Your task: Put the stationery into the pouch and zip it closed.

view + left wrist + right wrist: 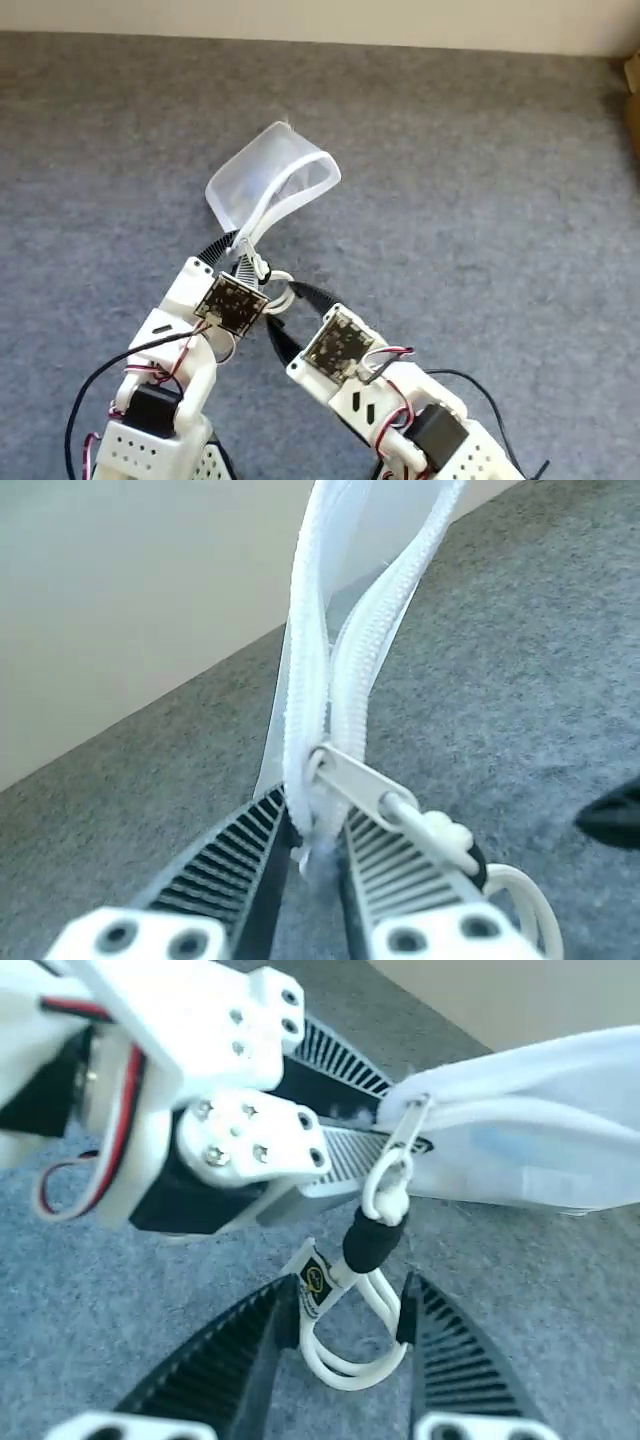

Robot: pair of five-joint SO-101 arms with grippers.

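Zipping now: pinching the pouch (270, 180) end with the left gripper (312, 825), with the right gripper (348, 1290) open around the pull loop (372, 1242). Next, likely: squeeze, pull.

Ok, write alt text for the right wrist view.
The open right gripper straddles the white cord loop hanging from the zipper pull of the translucent pouch. Beyond it, the left gripper clamps the pouch's end above grey carpet.

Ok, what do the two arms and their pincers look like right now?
The left arm and right arm are white plastic with black motors. The left pincer and right pincer have black ribbed fingers on white screwed bases. Each wrist carries a dark square circuit board; red, white and black wires trail behind.
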